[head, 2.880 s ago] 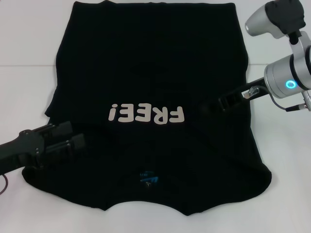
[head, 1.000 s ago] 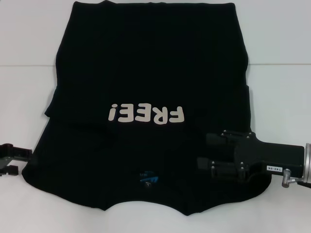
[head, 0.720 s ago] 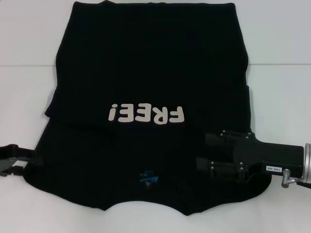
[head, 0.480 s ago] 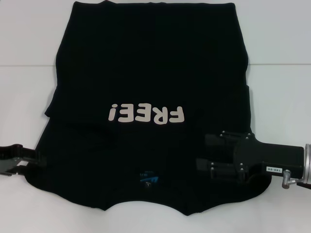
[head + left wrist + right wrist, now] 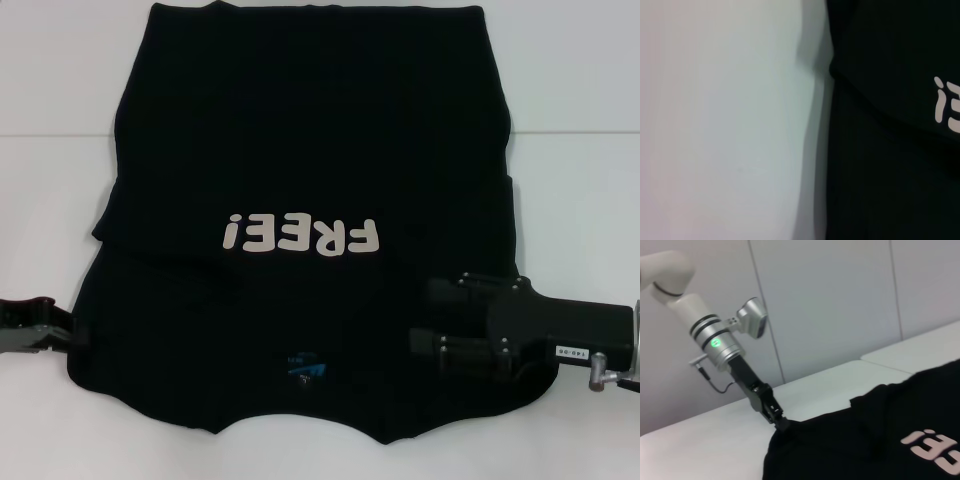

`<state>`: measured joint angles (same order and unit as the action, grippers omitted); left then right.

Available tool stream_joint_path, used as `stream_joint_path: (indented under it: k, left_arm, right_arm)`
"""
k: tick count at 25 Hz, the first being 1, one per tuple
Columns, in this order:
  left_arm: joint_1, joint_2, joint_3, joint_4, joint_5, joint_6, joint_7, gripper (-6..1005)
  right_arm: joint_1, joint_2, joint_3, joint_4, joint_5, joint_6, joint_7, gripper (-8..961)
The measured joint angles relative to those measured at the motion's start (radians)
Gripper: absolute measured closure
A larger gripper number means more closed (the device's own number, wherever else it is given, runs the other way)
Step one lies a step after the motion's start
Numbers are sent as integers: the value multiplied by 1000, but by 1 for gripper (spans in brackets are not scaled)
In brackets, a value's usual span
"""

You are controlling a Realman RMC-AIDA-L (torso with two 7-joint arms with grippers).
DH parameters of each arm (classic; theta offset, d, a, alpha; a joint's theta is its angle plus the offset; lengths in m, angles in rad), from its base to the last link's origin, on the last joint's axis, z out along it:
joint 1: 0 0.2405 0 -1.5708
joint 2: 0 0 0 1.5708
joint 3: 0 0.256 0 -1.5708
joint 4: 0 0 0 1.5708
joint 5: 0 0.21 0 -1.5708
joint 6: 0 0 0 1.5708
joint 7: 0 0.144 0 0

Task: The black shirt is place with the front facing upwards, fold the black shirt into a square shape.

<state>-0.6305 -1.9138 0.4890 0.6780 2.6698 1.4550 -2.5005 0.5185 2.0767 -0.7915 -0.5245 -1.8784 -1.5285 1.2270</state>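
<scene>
Shirt (image 5: 300, 150) spread on white table (image 5: 580, 190), pale panelled wall (image 5: 840, 305) behind, left gripper (image 5: 62, 333) at shirt edge, grip unclear, right gripper (image 5: 425, 318) parted, nothing held

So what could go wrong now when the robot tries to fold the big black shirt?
The left gripper only meets the very edge of the black shirt, so it might pinch too little cloth and slip off. The right gripper sits well in over the cloth, so the two sides may lift unevenly and the fold could come out crooked. The shirt's sides already look tucked in, and pulling might tug those folds loose.
</scene>
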Motion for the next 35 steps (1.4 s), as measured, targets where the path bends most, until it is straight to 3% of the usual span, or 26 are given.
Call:
stream_joint_path:
  k: [3, 6, 9, 13, 16, 19, 24, 30, 35]
  left_arm:
    - [0, 0, -1, -4, -8, 4, 1, 593]
    - [-1, 2, -1, -6, -17, 13, 1, 710]
    - [0, 6, -2, -7, -32, 18, 3, 827]
    - [2, 10, 0, -8, -44, 25, 14, 956]
    - [1, 11, 1, -8, -45, 27, 29, 988]
    - [-2, 11, 0, -8, -45, 27, 38, 988]
    - [-5, 12, 1, -8, -47, 28, 39, 988]
    - [-6, 12, 0, -8, -48, 29, 40, 988]
    - [-7, 12, 0, -8, -50, 33, 41, 987]
  right_arm:
    - [1, -13, 4, -9, 0, 7, 80, 176]
    - [4, -48, 10, -37, -4, 17, 256, 176]
    - [13, -111, 10, -97, -64, 50, 542, 177]
    - [78, -205, 9, -162, -272, 60, 974, 178]
    - [141, -243, 17, -182, -437, 43, 1209, 179]
    - [194, -236, 19, -204, -560, 22, 1288, 180]
    - [263, -188, 15, -184, -724, 16, 1303, 180]
    - [267, -140, 12, -168, -757, 4, 1294, 179]
    - [264, -125, 10, -148, -760, 0, 1285, 180]
